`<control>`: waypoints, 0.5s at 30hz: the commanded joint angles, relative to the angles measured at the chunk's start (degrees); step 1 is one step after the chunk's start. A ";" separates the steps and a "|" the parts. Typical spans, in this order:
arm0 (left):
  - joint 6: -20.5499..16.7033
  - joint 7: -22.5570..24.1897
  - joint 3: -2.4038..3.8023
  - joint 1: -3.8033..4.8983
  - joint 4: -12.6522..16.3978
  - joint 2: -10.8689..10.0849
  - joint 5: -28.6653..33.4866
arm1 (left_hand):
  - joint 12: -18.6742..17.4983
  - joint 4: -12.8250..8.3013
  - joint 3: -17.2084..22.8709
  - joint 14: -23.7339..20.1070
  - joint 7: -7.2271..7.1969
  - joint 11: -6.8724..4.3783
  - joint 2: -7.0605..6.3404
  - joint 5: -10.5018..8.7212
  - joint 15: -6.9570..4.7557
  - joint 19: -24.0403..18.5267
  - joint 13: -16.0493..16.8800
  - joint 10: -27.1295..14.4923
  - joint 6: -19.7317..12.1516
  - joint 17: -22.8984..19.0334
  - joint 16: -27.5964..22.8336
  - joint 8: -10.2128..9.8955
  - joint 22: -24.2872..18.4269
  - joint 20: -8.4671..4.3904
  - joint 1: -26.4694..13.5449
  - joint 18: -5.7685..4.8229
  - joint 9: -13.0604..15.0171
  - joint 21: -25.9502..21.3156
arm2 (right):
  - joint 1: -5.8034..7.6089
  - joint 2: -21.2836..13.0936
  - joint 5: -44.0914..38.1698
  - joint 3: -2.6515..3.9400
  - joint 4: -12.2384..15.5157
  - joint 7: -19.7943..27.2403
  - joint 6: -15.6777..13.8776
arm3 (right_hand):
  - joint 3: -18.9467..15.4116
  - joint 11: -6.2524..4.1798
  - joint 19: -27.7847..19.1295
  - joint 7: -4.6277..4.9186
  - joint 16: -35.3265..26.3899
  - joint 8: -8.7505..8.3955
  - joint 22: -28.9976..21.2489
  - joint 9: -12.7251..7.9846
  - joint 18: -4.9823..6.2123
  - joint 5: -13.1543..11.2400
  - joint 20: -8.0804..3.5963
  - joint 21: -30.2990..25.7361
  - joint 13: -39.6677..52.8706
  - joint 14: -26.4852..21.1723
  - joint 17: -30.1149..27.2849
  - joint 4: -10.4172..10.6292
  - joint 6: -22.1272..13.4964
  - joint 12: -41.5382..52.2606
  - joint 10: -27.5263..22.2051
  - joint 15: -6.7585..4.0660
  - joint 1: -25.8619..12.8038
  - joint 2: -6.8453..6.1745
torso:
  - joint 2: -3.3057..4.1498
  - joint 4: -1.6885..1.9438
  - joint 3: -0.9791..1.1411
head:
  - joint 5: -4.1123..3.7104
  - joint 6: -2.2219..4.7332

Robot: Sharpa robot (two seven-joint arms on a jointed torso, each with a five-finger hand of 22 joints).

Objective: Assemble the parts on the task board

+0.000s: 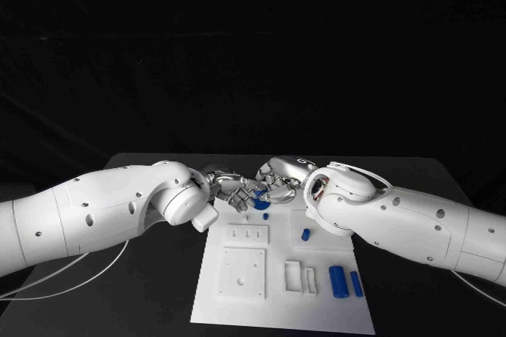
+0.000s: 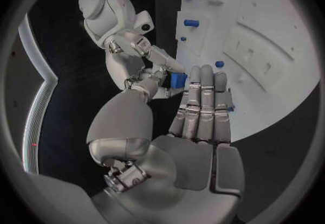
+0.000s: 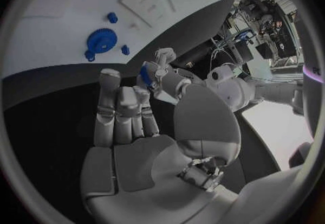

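Note:
At the far end of the white task board [image 1: 276, 308] my two hands meet fingertip to fingertip. A small blue part [image 2: 178, 80] sits between them. In the left wrist view my right hand pinches it between thumb and finger while the left hand reaches onto it from the other side. In the right wrist view the same blue part [image 3: 145, 75] lies between the thumb and finger of my right hand [image 3: 135, 137], with the left hand's fingers [image 3: 163, 57] touching it. In the head view the left hand [image 1: 234, 188] and right hand [image 1: 283, 179] hover above the board's far edge.
A blue gear [image 3: 102, 40] lies on the board [image 3: 61, 7] with small blue pegs [image 3: 111, 17] beside it. Two blue cylinders [image 1: 338, 281] lie at the board's near right and a shorter blue piece [image 1: 306, 235] mid-right. White raised blocks [image 1: 243, 273] occupy the board's left.

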 commanded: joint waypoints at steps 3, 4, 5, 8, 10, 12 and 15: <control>0.74 1.43 0.04 0.06 0.08 0.44 -0.37 | -0.29 -1.06 -0.14 0.07 -0.19 -0.15 1.38 -0.08 -0.13 -0.15 0.20 0.58 0.70 -0.10 0.23 -0.34 0.93 -0.07 0.58 0.85 -0.11 0.29 | -0.05 0.47 -0.74 0.00 0.13 0.09 0.77 | 0.26 -0.15 0.46 1.38 -0.26 0.24 1.06 2.90 1.17 0.22 0.05 0.20 0.02 0.20 0.05 0.03 2.82 -0.30 0.37 -0.40 -0.15 0.44 | -0.01 -0.04 0.02 | 0.03 -0.02; 0.83 1.50 0.03 0.06 0.09 0.46 -0.38 | -0.28 -1.31 -0.18 0.09 -0.22 -0.18 1.61 -0.06 -0.14 -0.15 0.24 0.65 0.79 -0.12 0.24 -0.33 0.92 -0.07 0.71 0.84 -0.13 0.29 | -0.06 0.56 -0.74 0.00 0.09 0.11 0.80 | 0.26 -0.15 0.46 1.38 -0.27 0.24 1.06 2.90 1.17 0.22 0.05 0.20 0.02 0.20 0.05 0.03 2.82 -0.30 0.37 -0.40 -0.15 0.44 | 0.00 -0.04 0.02 | 0.03 -0.02; 0.87 1.54 0.03 0.06 0.09 0.48 -0.38 | -0.27 -1.47 -0.21 0.11 -0.26 -0.20 1.76 -0.06 -0.14 -0.14 0.26 0.69 0.85 -0.13 0.25 -0.32 0.92 -0.08 0.80 0.83 -0.14 0.29 | -0.06 0.58 -0.74 0.00 0.08 0.12 0.82 | 0.26 -0.15 0.46 1.38 -0.27 0.23 1.06 2.90 1.17 0.22 0.05 0.20 0.02 0.20 0.05 0.02 2.82 -0.30 0.37 -0.40 -0.16 0.44 | 0.00 -0.04 0.02 | 0.03 -0.02; 0.93 1.77 0.02 0.05 0.01 0.61 -0.38 | -0.20 -2.53 -0.29 0.25 -0.46 -0.33 2.65 -0.04 -0.20 -0.04 0.42 1.01 1.29 -0.17 0.33 -0.23 0.92 -0.12 1.36 0.80 -0.18 0.34 | -0.11 0.78 -0.74 -0.01 -0.14 0.22 1.05 | 0.27 -0.15 0.46 1.38 -0.27 0.23 1.06 2.91 1.17 0.22 0.05 0.20 0.02 0.20 0.05 0.01 2.82 -0.30 0.38 -0.40 -0.17 0.45 | 0.01 -0.05 0.00 | 0.03 -0.09; 0.85 1.91 0.00 0.05 -0.08 0.67 -0.38 | -0.13 -3.21 -0.25 0.29 -0.58 -0.44 3.33 -0.01 -0.21 -0.01 0.53 1.26 1.57 -0.20 0.36 -0.18 0.91 -0.15 1.72 0.77 -0.20 0.35 | -0.13 0.84 -0.74 -0.03 -0.32 0.24 1.10 | 0.28 -0.15 0.47 1.38 -0.27 0.22 1.06 2.91 1.17 0.22 0.05 0.20 0.02 0.20 0.05 0.01 2.82 -0.31 0.38 -0.40 -0.18 0.45 | 0.01 -0.05 -0.02 | 0.03 -0.13; 0.69 2.04 -0.03 0.05 -0.12 0.70 -0.40 | -0.08 -3.83 -0.19 0.31 -0.69 -0.53 3.97 0.03 -0.22 0.01 0.63 1.47 1.83 -0.25 0.37 -0.15 0.89 -0.16 1.99 0.73 -0.24 0.34 | -0.14 0.82 -0.74 -0.07 -0.45 0.23 1.17 | 0.28 -0.15 0.47 1.38 -0.27 0.22 1.06 2.91 1.17 0.22 0.05 0.20 0.02 0.20 0.05 0.00 2.82 -0.31 0.38 -0.40 -0.20 0.46 | 0.00 -0.06 0.00 | 0.07 -0.13; 0.51 2.36 -0.06 0.05 -0.14 0.65 -0.43 | 0.16 -4.69 -0.04 0.34 -0.95 -0.80 5.05 0.09 -0.22 0.04 0.84 2.12 2.54 -0.32 0.39 0.07 0.89 -0.16 2.31 0.67 -0.22 0.35 | -0.14 0.64 -0.74 -0.11 -0.47 0.28 1.36 | 0.28 -0.15 0.47 1.39 -0.27 0.21 1.06 2.92 1.17 0.22 0.05 0.20 0.02 0.21 0.05 -0.01 2.82 -0.31 0.38 -0.39 -0.22 0.46 | 0.00 -0.05 0.02 | 0.09 -0.18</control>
